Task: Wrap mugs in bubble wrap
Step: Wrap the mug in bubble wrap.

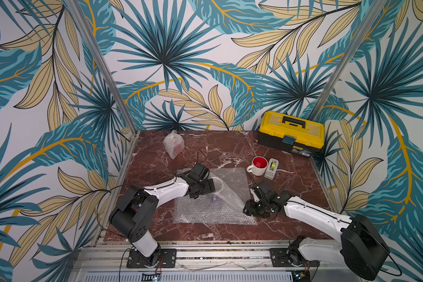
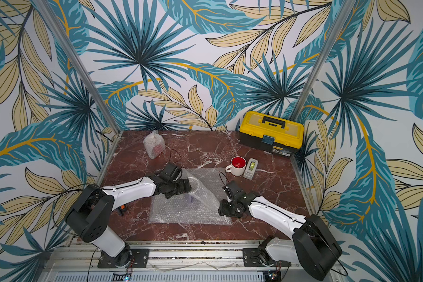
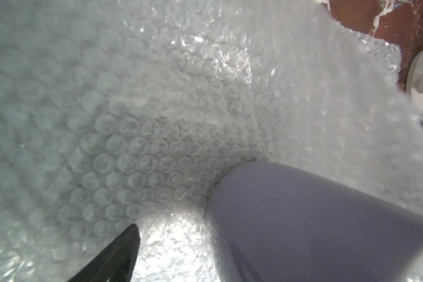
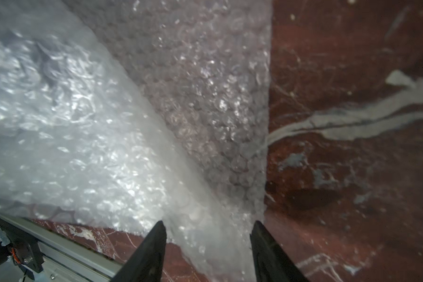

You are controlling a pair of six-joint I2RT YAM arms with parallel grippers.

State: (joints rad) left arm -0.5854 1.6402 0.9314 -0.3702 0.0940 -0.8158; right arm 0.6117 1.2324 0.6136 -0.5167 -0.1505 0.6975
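Bubble wrap (image 4: 205, 97) corner edge lies between parted fingers (image 4: 152, 249) of right claw (image 4: 209, 232).

Walls (image 1: 205, 48): teal-and-tan palm-leaf wallpaper. Table (image 1: 230, 146): red-brown marble, white veins. Aluminium posts (image 1: 105, 73): two, rear corners. Lighting even.

Robotics lab test booth: left arm (image 1: 166, 190) and right arm (image 1: 313, 214) bolted to an aluminium rail (image 1: 217, 254) along the red marble worktop's (image 1: 230, 146) near edge, with leaf-print panels (image 1: 181, 61) enclosing it and a yellow toolbox (image 1: 291, 131) in the far right corner.
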